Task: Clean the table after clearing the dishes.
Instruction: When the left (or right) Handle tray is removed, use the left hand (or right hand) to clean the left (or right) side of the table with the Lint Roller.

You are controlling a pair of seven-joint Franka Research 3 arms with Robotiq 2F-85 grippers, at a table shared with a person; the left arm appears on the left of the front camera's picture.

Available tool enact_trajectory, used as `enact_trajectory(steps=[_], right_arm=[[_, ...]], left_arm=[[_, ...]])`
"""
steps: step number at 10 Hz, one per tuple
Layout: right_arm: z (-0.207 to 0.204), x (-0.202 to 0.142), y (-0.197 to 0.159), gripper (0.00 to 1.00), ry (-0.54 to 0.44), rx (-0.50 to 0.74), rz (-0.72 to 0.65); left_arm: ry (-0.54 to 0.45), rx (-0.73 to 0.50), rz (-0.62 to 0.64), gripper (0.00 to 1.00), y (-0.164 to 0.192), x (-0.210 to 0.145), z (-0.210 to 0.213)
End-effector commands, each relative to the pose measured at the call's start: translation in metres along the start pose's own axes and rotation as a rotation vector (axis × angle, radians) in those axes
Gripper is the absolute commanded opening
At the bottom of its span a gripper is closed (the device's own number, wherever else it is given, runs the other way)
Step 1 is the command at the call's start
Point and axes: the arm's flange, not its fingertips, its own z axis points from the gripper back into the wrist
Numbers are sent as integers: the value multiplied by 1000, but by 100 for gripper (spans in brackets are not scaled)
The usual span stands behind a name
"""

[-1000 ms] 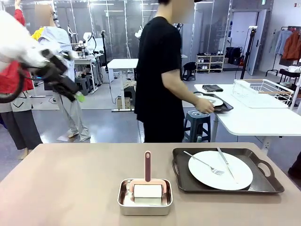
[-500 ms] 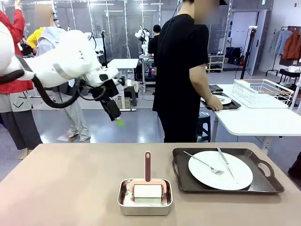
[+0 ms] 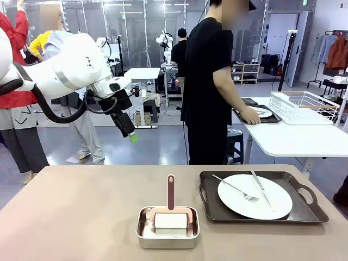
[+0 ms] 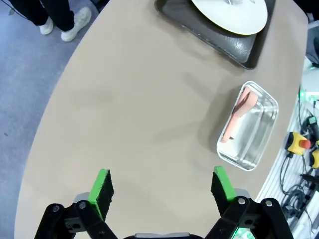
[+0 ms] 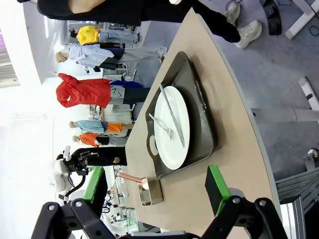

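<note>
Plainly the tray [image 3: 209, 197] with its plate [image 3: 278, 205] lies lengthwise on the right side of the worktop [image 3: 81, 212], seemingly nearer the open right gripper [image 5: 155, 186]. The left gripper [image 3: 132, 137], also open, hangs high at the left.

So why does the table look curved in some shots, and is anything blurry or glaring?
Left wrist view: the wide lens bends the table edge into a curve, and the pan glints. Right wrist view: rolled sideways, its left side washed out white. Front view: straight lines, even light, nothing blurred on the table.
</note>
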Motion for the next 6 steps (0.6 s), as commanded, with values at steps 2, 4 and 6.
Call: enact_trajectory(steps=[2, 4, 6], right_arm=[[3, -2, 3, 100, 5, 7, 1], [3, -2, 3, 100, 5, 7, 1], [3, -2, 3, 100, 5, 7, 1]], left_arm=[[0, 0, 0, 100, 0, 0, 0], [103, -62, -263, 100, -43, 29, -20], [180, -126, -459, 100, -65, 48, -34]])
